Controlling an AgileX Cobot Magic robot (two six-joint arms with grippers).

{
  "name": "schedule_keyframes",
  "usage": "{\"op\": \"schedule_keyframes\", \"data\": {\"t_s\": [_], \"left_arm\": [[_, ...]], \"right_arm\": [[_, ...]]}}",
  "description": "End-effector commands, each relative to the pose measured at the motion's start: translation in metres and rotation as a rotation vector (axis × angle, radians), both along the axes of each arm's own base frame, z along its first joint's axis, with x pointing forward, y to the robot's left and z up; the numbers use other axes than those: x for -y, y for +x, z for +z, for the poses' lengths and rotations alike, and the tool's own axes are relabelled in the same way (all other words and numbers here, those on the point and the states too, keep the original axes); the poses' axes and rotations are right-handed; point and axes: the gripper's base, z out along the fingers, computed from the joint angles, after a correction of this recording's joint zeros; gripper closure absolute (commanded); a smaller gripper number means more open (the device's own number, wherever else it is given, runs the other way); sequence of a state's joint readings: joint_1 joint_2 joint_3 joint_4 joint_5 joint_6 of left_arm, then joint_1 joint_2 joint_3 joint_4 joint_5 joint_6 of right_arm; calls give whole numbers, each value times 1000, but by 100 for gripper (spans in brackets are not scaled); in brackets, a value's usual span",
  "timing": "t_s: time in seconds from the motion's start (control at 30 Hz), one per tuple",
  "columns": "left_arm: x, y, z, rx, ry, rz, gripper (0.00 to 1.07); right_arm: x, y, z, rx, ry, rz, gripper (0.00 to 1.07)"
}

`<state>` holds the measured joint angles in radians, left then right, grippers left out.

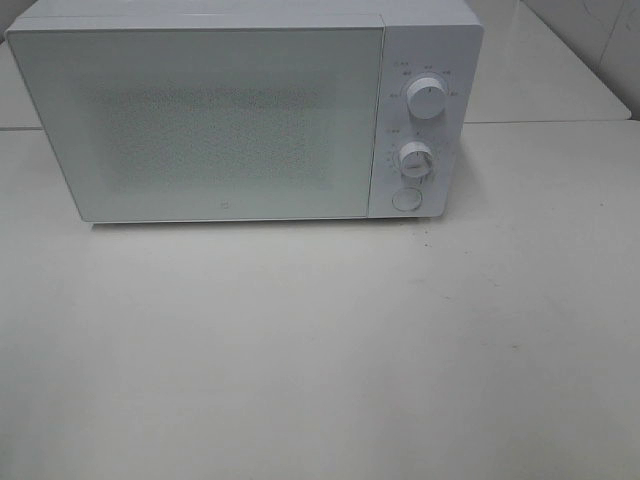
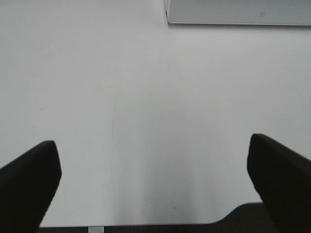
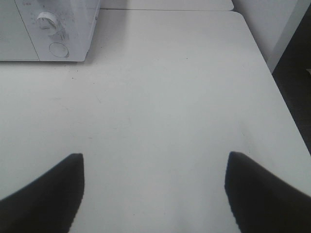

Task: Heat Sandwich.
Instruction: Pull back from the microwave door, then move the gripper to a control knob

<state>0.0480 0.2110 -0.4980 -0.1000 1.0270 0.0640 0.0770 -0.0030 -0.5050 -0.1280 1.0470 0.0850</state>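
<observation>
A white microwave (image 1: 230, 115) stands at the back of the white table (image 1: 320, 350) with its door shut. It has two round knobs (image 1: 427, 98) and a round button (image 1: 406, 199) on its right panel. Its corner shows in the left wrist view (image 2: 238, 12) and its panel in the right wrist view (image 3: 53, 29). The sandwich and its plate are out of view. My left gripper (image 2: 153, 179) is open and empty above bare table. My right gripper (image 3: 154, 189) is open and empty above bare table. Neither gripper shows in the exterior high view.
A second table surface (image 1: 560, 60) adjoins behind the microwave on the right. The table's right edge (image 3: 282, 111) shows in the right wrist view, with a dark floor beyond it.
</observation>
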Motion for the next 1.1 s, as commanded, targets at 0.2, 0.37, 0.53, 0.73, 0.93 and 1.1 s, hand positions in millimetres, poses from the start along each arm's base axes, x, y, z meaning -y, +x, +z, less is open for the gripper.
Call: {"op": "schedule_keyframes", "data": {"t_s": [0.2,0.37,0.53,0.73,0.93,1.1], "left_arm": [[1,-24,2,149,5,-1,5],[2,-36,2,229,8,-1,5],[2,-38,2,238,12,1,5],[2,-38,2,238,12,1,5],[2,-37,2,237,11,1,5],[2,-37,2,237,11,1,5]], "right_arm": [[0,-4,0,37,2,-7,31],[0,-4,0,37,2,-7,31],[0,-4,0,37,2,-7,31],[0,-4,0,37,2,-7,31],[0,-4,0,37,2,-7,31],[0,-4,0,37,2,-7,31]]}}
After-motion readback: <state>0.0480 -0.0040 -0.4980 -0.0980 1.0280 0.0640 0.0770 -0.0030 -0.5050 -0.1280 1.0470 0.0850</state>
